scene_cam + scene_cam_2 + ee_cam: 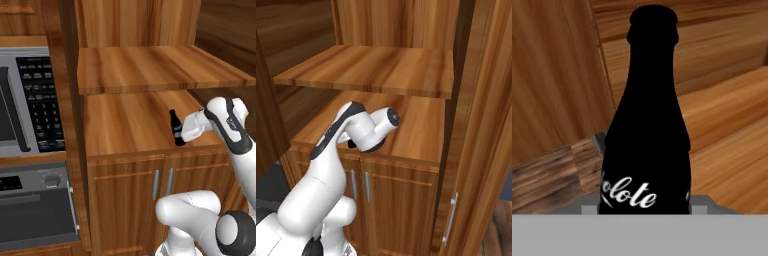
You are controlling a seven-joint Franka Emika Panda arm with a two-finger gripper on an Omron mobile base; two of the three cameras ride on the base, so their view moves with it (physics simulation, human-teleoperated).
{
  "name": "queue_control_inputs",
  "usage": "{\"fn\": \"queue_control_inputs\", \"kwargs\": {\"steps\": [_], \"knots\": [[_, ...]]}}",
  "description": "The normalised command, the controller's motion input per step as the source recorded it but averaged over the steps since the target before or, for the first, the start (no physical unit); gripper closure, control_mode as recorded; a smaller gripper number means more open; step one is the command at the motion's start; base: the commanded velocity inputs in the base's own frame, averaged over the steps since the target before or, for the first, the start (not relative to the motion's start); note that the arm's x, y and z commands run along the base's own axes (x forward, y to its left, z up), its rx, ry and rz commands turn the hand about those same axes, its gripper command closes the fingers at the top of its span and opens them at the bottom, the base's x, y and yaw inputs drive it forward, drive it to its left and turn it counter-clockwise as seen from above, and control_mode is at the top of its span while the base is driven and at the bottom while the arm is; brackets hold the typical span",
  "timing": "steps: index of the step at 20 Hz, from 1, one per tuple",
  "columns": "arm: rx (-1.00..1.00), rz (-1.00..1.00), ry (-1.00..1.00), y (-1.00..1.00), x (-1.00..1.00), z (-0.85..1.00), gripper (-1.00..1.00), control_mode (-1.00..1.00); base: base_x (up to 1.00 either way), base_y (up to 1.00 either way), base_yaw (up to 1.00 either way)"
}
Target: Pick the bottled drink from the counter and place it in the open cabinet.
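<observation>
Left base view: we are carrying bottled drink (175,128) upright, pincer (183,133) clenched on its lower body, at front edge of open cabinet (131,122) lower shelf; we are advising pushing deeper, lowering level before releasing

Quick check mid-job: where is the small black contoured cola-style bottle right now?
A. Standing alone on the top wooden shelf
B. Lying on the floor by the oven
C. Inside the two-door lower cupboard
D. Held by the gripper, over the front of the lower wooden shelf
D: the small black contoured cola-style bottle sits in the shut gripper above the front of the lower wooden shelf; the hand view shows it close up.
</observation>
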Motion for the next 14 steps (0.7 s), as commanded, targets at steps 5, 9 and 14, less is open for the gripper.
{"fn": "queue_control_inputs", "kwargs": {"steps": [5,9,14], "knots": [[0.05,-0.03,0.02,0.13,0.06,0.37,1.00,-1.00,0.00,0.00,0.00],[0.02,-0.01,0.00,0.16,0.07,0.46,1.00,-1.00,0.00,0.00,0.00],[0.00,0.00,0.00,0.08,0.04,0.48,1.00,-1.00,0.00,0.00,0.00]]}}
